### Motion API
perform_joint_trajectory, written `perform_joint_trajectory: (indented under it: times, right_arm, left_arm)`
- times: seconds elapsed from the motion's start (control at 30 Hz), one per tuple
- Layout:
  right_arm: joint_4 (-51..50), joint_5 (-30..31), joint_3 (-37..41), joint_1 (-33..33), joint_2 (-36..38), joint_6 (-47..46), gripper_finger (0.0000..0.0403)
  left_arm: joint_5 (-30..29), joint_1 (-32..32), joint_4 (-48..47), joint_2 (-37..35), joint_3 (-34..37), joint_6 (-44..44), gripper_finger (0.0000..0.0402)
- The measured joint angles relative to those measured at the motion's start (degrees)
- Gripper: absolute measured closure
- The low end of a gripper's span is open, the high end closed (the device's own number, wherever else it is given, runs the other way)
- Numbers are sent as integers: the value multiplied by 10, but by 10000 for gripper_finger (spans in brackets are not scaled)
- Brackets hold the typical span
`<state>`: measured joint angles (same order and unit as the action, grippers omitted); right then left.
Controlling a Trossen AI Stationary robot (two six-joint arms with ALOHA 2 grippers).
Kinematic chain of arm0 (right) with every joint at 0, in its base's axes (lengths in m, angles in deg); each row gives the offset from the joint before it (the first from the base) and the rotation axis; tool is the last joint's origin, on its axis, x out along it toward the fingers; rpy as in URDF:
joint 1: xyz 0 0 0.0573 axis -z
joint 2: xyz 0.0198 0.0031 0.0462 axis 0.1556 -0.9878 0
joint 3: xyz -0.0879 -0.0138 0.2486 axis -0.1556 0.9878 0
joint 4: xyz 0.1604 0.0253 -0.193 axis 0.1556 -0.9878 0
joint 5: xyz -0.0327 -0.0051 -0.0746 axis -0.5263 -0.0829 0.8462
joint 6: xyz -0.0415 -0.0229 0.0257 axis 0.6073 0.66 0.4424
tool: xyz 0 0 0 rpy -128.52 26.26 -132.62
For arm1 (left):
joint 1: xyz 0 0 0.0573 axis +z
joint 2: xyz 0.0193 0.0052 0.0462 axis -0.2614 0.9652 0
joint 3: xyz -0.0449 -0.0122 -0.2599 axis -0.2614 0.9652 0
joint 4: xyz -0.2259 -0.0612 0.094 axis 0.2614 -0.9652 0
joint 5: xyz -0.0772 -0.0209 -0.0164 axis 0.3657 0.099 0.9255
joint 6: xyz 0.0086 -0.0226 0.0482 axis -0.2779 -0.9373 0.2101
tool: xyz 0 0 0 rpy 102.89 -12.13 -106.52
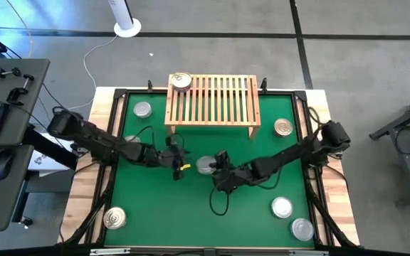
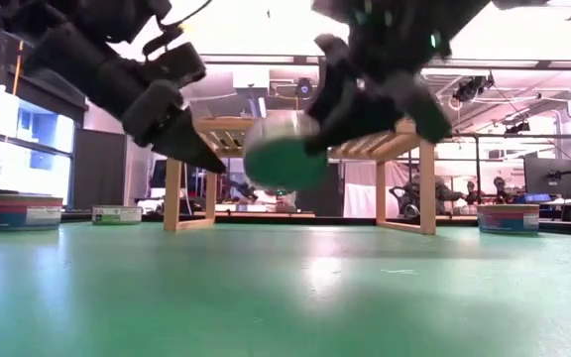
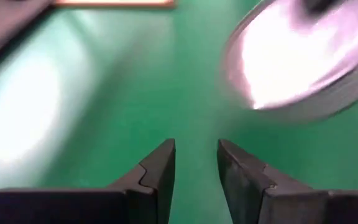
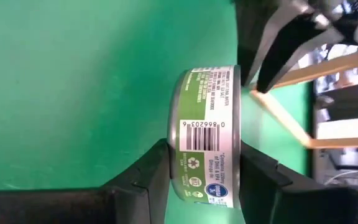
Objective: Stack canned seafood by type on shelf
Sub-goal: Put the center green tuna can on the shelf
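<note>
My right gripper [image 1: 216, 166] is shut on a silver-topped tin with a green label [image 4: 207, 118] over the middle of the green mat, in front of the light-wood shelf [image 1: 212, 99]. My left gripper [image 1: 179, 162] hangs just left of that tin, fingers narrowly open [image 3: 196, 149] and touching nothing. The tin's shiny face [image 3: 297, 56] shows blurred in the left wrist view. One gold-topped tin [image 1: 181, 80] stands on the shelf's far left corner. The other tins rest flat on the mat. My right gripper pinches the tin between its two fingers, one finger [image 4: 151, 171] on each flat face, with the labelled side wall [image 4: 207, 134] showing between them. The fingers come from the table's right. The tin [image 2: 284, 151] is lifted clear of the mat and tilted.
On the mat lie a silver tin [image 1: 142, 109] left of the shelf, a gold-topped tin [image 1: 283, 127] right of it, a gold-topped tin [image 1: 114, 217] near left, and two silver tins [image 1: 282, 208] [image 1: 302, 228] near right. Most of the slatted shelf top is bare.
</note>
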<state>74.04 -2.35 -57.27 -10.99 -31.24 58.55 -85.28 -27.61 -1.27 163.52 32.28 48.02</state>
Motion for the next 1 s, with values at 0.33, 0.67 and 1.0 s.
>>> perform_joint_trajectory:
  times: [0.33, 0.67, 1.0]
  right_arm:
    - [-149, 25, -166, 46, 29, 120, 264]
    - [-195, -40, -268, 287, 22, 290, 265]
    - [-222, -70, -367, 409, -76, 341, 265]
  left_arm:
    - [-137, -57, -124, -15, -1, -73, 294]
    - [-210, -110, -155, -9, -2, -135, 294]
    - [-242, -127, -155, -9, -2, -137, 294]
